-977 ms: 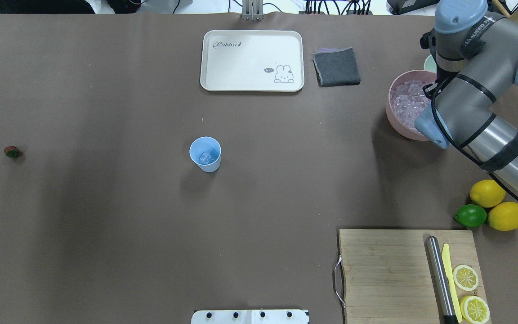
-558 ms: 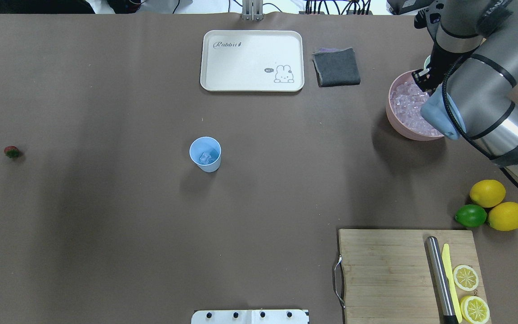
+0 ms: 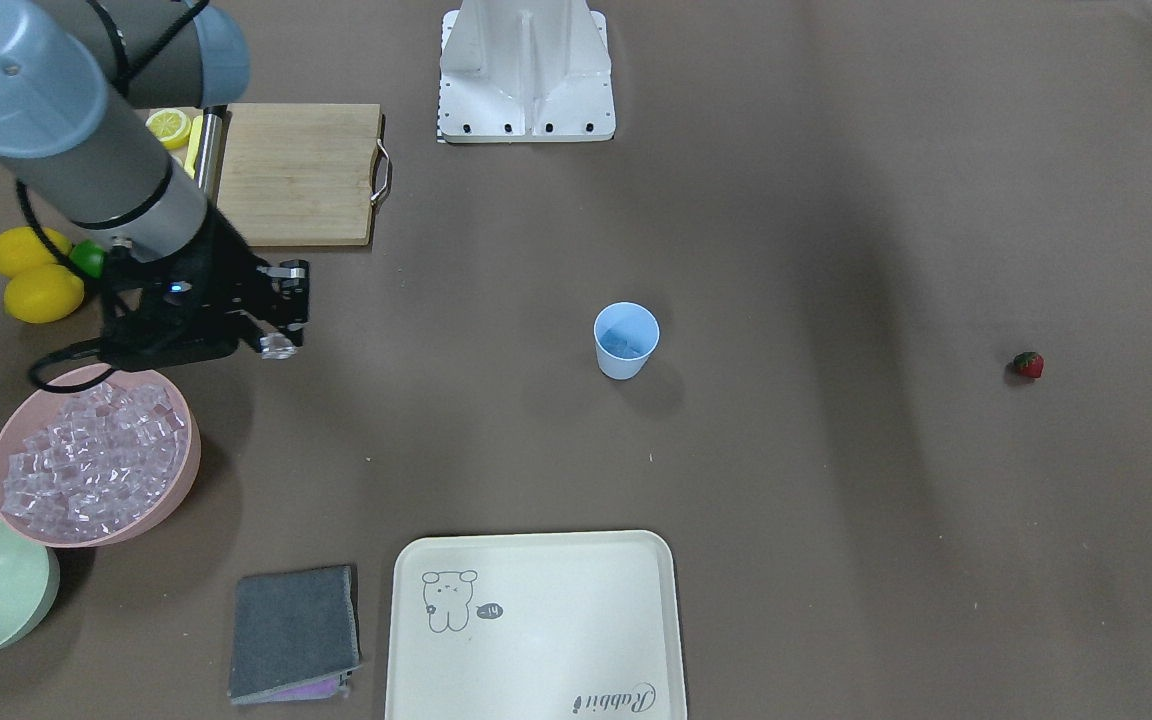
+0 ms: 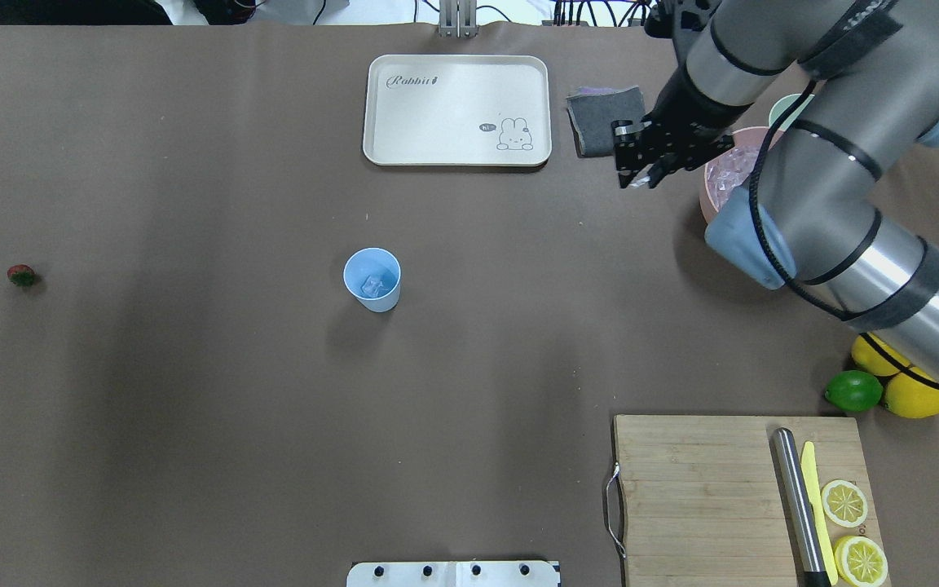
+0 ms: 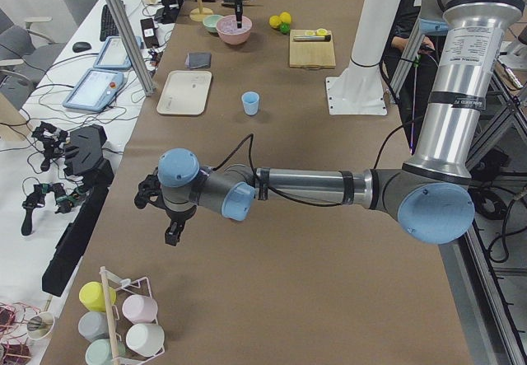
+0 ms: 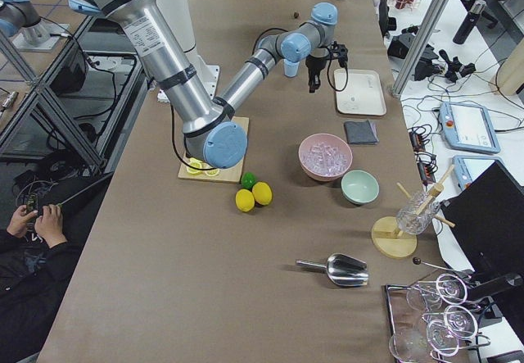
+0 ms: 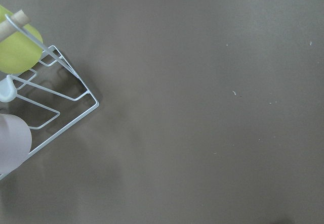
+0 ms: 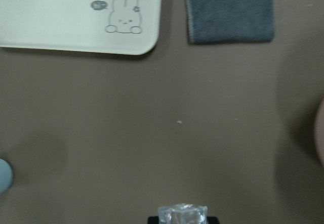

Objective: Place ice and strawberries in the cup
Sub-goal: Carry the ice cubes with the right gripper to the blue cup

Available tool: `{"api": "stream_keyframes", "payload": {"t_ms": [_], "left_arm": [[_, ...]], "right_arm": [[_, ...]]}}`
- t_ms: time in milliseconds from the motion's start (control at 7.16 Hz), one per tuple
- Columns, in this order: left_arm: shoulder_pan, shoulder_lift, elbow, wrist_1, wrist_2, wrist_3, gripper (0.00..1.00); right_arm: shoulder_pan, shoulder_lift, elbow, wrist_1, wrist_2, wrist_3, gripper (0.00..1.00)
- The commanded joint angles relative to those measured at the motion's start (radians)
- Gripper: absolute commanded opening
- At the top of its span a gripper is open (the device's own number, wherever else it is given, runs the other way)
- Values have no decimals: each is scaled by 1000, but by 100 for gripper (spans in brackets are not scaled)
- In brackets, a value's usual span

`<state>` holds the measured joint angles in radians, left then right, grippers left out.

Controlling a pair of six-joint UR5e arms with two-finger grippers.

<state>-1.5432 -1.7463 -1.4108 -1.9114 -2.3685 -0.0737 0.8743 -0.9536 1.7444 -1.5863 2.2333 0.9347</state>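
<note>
Open table (image 4: 518, 326) lies between the right tool (image 4: 641, 179) and the cup (image 4: 372, 280).

Soft, even light falls from above on the matte brown desk (image 4: 192, 408). Broad dim bands cross it in the overhead view, and the cup (image 4: 372, 279) throws a faint blurred shadow to its near left. The right wrist view is hazy; the ice cube (image 8: 182, 215) at its lower edge is out of focus. Straight lines lean at the edges of both side views

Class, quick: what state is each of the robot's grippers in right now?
Left gripper: cannot be told.
Right gripper: closed, holding an ice cube.
</note>
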Motion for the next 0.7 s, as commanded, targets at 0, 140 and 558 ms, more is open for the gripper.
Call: {"api": "stream_keyframes", "payload": {"t_ms": [0, 140, 558], "left_arm": [[0, -5, 6, 0, 2, 0, 98], [0, -7, 6, 0, 2, 0, 98], [0, -6, 4, 0, 2, -2, 98]], "right_arm": [[-140, 112, -129, 203, -79, 263, 0], [-197, 175, -166, 200, -122, 336, 0], [-323, 318, -294, 204, -256, 420, 0]]}}
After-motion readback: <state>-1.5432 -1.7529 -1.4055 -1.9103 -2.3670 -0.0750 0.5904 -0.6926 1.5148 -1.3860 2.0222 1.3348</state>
